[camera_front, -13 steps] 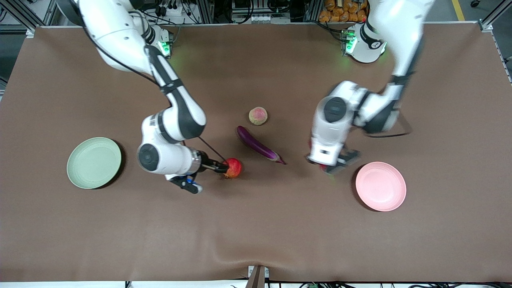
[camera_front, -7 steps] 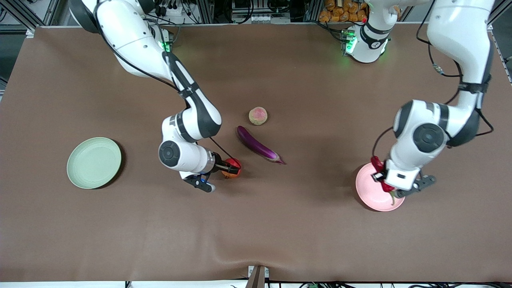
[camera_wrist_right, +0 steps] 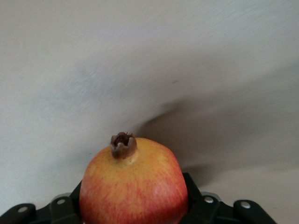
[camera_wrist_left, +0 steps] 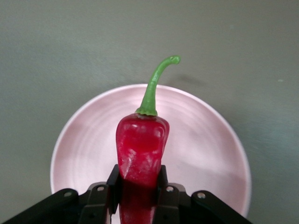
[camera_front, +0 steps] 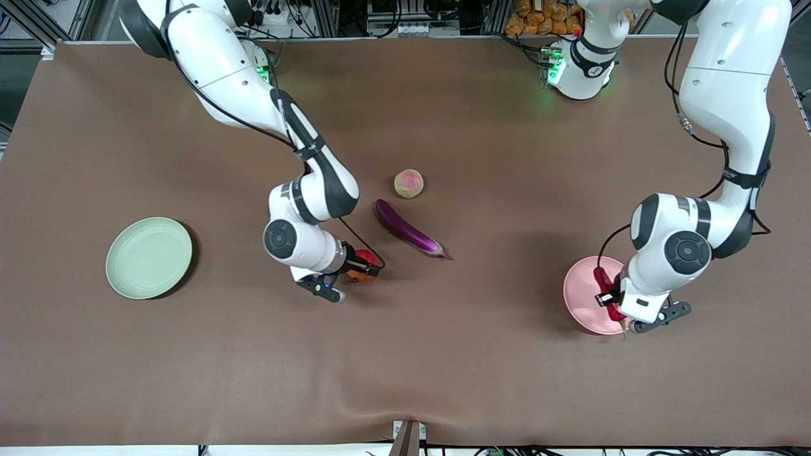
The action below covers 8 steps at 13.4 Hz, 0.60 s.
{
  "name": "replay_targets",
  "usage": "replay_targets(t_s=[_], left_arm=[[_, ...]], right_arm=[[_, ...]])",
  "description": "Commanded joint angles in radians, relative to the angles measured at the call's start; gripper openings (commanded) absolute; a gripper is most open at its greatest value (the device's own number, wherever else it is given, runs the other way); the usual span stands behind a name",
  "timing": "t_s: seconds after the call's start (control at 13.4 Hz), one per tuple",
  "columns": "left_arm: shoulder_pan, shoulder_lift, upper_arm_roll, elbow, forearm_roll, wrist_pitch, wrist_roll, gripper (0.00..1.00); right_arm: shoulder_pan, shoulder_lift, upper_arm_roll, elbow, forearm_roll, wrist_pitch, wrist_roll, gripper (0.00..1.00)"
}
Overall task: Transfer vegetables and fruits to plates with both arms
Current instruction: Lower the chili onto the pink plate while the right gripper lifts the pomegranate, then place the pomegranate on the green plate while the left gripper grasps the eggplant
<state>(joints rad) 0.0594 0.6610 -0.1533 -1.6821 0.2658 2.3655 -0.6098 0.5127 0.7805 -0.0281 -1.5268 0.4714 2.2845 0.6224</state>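
While my left gripper (camera_front: 607, 303) hangs over the pink plate (camera_front: 580, 297), I see its fingers clamped on the red chili pepper (camera_wrist_left: 141, 151), stem pointing away. My right gripper (camera_front: 362, 266) is closed on the red-orange fruit (camera_wrist_right: 134, 184). Beside it lies the eggplant (camera_front: 405, 230), then the yellow-green fruit (camera_front: 408, 183); the green plate (camera_front: 149, 257) sits well apart.

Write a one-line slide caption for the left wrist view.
Left pincer grips a red chili pepper, green stem pointing away, over the pale pink plate.
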Motion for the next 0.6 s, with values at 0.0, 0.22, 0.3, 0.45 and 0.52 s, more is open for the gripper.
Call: replay_targets(t_s=[0.0, 0.22, 0.3, 0.45, 0.52], left_arm=[[0.013, 0.008, -0.014, 0.028, 0.009, 0.0, 0.016, 0.97], [0.008, -0.038, -0.061, 0.021, 0.003, -0.023, -0.002, 1.0], [0.01, -0.064, -0.101, 0.019, -0.006, -0.064, -0.027, 1.0], [0.002, -0.074, -0.216, 0.028, -0.025, -0.11, -0.227, 1.0], [-0.022, -0.063, -0.256, 0.033, -0.019, -0.111, -0.352, 1.0]], right_arm=[[-0.126, -0.139, 0.005, -0.024, 0.01, -0.179, -0.074, 0.07], [-0.284, -0.208, 0.004, -0.024, 0.0, -0.295, -0.208, 0.06], [-0.333, -0.223, 0.002, -0.024, -0.007, -0.325, -0.277, 0.08], [-0.428, -0.253, 0.002, -0.024, -0.068, -0.414, -0.355, 0.1], [-0.474, -0.262, 0.002, -0.024, -0.133, -0.449, -0.372, 0.1]])
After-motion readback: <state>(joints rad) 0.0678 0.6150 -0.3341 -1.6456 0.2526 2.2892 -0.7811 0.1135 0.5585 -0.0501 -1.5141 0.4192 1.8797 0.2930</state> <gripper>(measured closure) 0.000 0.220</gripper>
